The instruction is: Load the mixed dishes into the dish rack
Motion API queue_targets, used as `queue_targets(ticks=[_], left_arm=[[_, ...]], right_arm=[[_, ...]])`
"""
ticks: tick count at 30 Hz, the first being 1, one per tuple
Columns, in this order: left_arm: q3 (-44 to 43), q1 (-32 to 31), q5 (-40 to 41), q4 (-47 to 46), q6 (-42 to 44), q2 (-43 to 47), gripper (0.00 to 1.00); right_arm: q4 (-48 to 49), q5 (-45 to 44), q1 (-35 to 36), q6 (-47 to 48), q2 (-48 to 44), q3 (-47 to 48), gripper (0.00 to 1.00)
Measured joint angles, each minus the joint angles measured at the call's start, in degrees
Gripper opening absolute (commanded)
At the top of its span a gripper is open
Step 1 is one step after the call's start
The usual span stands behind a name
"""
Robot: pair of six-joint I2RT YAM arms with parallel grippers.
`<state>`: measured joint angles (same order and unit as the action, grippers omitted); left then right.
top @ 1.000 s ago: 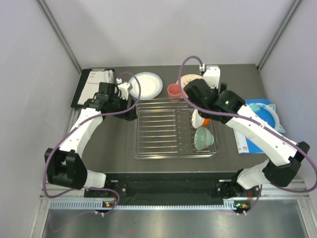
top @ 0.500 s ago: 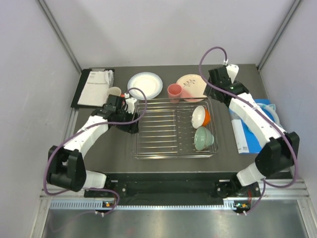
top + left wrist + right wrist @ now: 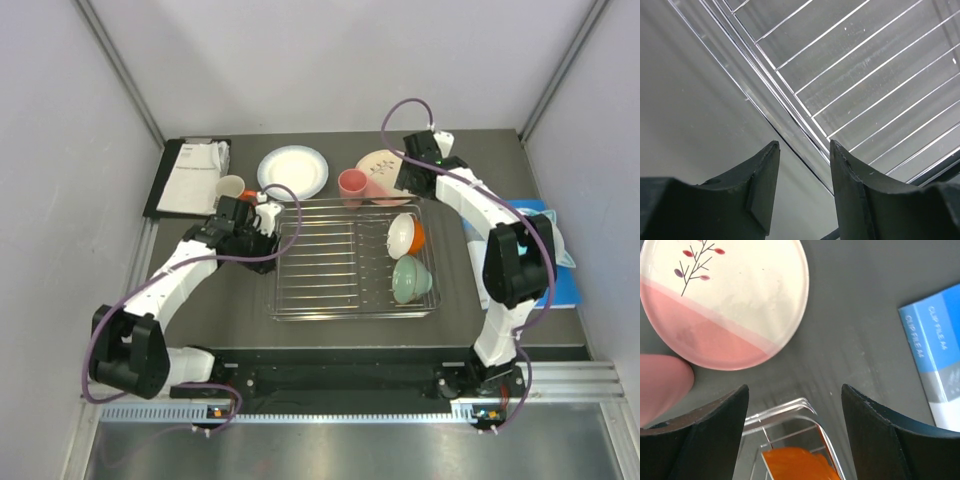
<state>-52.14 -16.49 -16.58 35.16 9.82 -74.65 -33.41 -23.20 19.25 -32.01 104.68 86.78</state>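
The silver wire dish rack (image 3: 330, 262) holds a white bowl with an orange outside (image 3: 404, 235) and a mint-green bowl (image 3: 411, 279) at its right end. Behind the rack stand a pink cup (image 3: 351, 186), a beige plate with a floral mark (image 3: 385, 168) and a blue-rimmed white plate (image 3: 293, 172). The cream-and-orange mug (image 3: 231, 187) stands off the rack's far left corner. My left gripper (image 3: 264, 236) is open and empty over the rack's left rim (image 3: 790, 107). My right gripper (image 3: 795, 400) is open above the rack's far right corner, beside the floral plate (image 3: 725, 295).
A white booklet on a black pad (image 3: 190, 175) lies at the back left. A blue booklet (image 3: 937, 340) and turquoise headphones (image 3: 545, 225) lie to the right of the rack. Grey side walls close in the table.
My right arm has swung from over the bowls back to the far right corner by the floral plate. My left gripper has drawn away from the mug to the rack's left rim, its jaws narrowing.
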Motion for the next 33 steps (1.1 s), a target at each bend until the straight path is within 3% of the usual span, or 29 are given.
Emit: queue_targets(ticks=[9, 28, 31, 33], left_arm=[[0.24, -0.50, 0.79, 1.07, 2.14, 1.42, 0.47], [0.20, -2.78, -0.28, 6.78, 2.56, 8.83, 0.44], [-0.70, -2.97, 0.13, 8.17, 2.91, 9.07, 0.46], [-2.43, -3.10, 1.18, 9.35, 3.61, 9.25, 0.48]], right_arm=[[2.14, 0.76, 0.00, 1.16, 2.80, -1.42, 0.68], [9.75, 0.33, 2.32, 0.48, -2.21, -10.34, 0.65], [9.68, -0.33, 3.17, 0.59, -2.21, -10.36, 0.69], [9.31, -1.20, 3.89, 0.52, -2.21, -10.29, 0.77]])
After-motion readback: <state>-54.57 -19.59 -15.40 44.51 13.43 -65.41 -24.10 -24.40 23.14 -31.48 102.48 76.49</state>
